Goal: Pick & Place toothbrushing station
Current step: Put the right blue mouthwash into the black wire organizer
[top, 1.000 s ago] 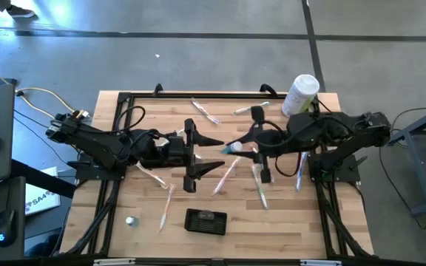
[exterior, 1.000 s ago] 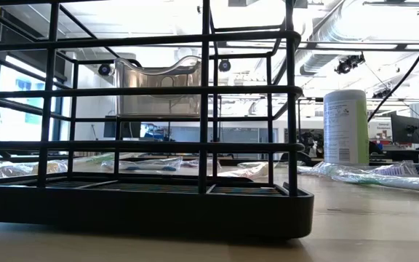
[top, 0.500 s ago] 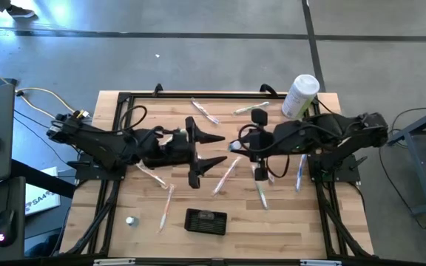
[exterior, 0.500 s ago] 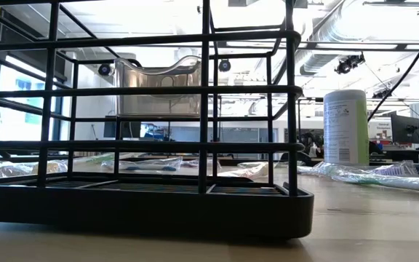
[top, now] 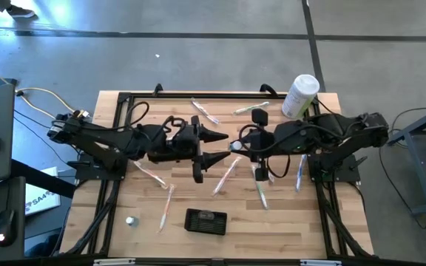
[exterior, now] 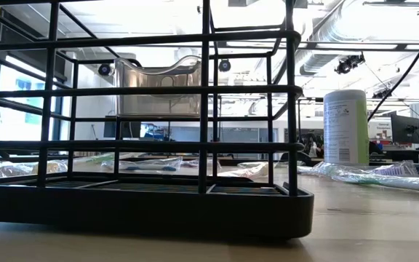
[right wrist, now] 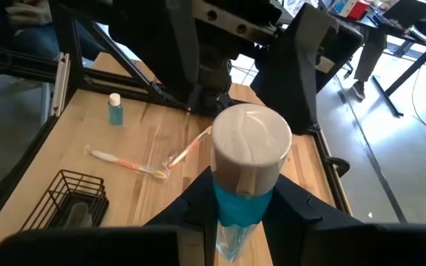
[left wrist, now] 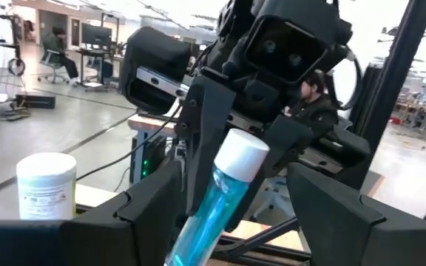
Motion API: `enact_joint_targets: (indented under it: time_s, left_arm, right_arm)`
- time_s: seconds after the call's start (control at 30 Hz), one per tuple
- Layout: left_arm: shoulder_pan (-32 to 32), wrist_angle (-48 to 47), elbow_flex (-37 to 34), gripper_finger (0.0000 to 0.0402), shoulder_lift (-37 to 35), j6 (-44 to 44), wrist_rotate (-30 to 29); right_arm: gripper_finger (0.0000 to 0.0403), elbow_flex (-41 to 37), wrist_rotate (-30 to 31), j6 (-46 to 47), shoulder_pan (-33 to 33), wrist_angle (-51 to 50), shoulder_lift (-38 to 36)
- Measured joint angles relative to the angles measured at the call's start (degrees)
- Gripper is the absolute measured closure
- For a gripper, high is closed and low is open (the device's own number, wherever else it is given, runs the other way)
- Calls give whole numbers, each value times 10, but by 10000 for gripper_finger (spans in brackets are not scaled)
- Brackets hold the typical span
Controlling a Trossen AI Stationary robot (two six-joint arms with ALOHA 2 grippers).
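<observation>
Right tool (top: 237, 145) grips bottle; station (top: 205, 221) black, boxy.

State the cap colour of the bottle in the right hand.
White, on the blue-filled bottle; the right wrist view shows it best.

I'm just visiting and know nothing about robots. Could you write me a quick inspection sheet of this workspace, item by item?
Surface: wooden table inside a black frame.
Job's things: black wire holder near the front edge, untouched.
Clutter: wrapped toothbrushes scattered about; white canister at the back right; small bottle at the front left.
Grippers: right gripper shut on a blue bottle with a white cap, mid-table; left gripper open, its fingers either side of that bottle.
Cables: white cable by the left arm; black cable loops on both arms.
Surroundings: grey floor; desks and a seated person beyond the table.
</observation>
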Motion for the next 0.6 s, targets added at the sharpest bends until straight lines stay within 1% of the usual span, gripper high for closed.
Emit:
enact_joint_targets:
  time_s: [0.13, 0.2, 0.33, 0.47, 0.6]
  left_arm:
    - [9, 0, 0, 160, 11, 2, 5]
    - [10, 3, -1, 160, 18, 18, 8]
    - [9, 12, 0, 160, 24, 69, 12]
    - [9, 18, 0, 160, 25, 75, 15]
    - [9, 16, 0, 160, 26, 88, 14]
  right_arm:
    - [332, 0, -1, 0, 0, 1, 4]
    - [332, 0, -2, 0, 0, 1, 9]
    - [332, 0, -22, 2, -5, 1, 12]
    - [332, 1, -37, 14, -19, 4, 19]
    - [332, 0, -67, 17, -30, 3, 20]
